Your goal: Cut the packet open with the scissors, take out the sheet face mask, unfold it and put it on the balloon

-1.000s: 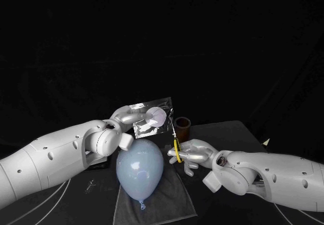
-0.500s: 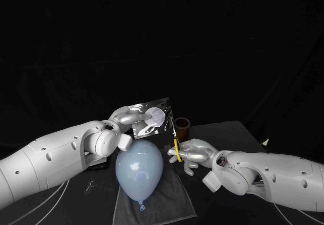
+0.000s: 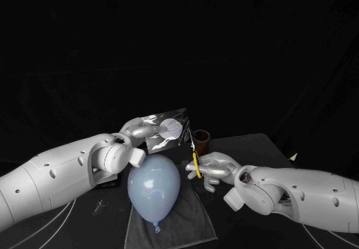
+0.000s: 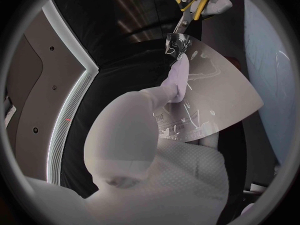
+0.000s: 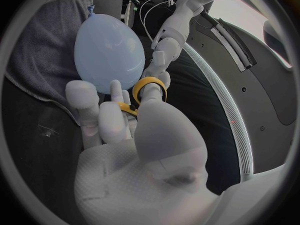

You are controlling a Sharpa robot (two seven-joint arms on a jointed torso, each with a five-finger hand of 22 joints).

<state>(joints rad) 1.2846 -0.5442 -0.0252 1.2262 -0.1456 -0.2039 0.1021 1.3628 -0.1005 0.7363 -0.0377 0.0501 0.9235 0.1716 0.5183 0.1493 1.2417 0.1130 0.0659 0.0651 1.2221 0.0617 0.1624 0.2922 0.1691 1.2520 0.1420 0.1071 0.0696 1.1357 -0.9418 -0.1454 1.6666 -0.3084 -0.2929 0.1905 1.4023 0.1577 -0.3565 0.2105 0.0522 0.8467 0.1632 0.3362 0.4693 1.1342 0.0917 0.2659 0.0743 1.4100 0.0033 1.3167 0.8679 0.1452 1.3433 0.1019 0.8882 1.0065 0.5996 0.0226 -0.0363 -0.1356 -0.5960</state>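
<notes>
My left hand (image 3: 142, 127) holds a shiny clear packet (image 3: 167, 130) up above the table, fingers pinching its near edge; the same packet (image 4: 206, 97) shows a round pale lilac disc. My right hand (image 3: 211, 167) grips yellow-handled scissors (image 3: 195, 155) pointing upward, their blades meeting the packet's right edge. The scissors (image 4: 189, 2) bite at the packet's far corner in the left wrist view. A pale blue balloon (image 3: 154, 184) lies on a grey cloth (image 3: 191, 220) below both hands. In the right wrist view my hand (image 5: 125, 120) has fingers through the yellow handles (image 5: 150, 87), beside the balloon (image 5: 109, 52).
A brown cylinder (image 3: 201, 137) stands behind the scissors at the table's back. A small metal object (image 3: 99, 206) lies on the black table left of the cloth. Cables run along the table's left front.
The packet has stayed about where it was with the left hand, and the scissor blades are still at its right edge. The balloon stays put.
</notes>
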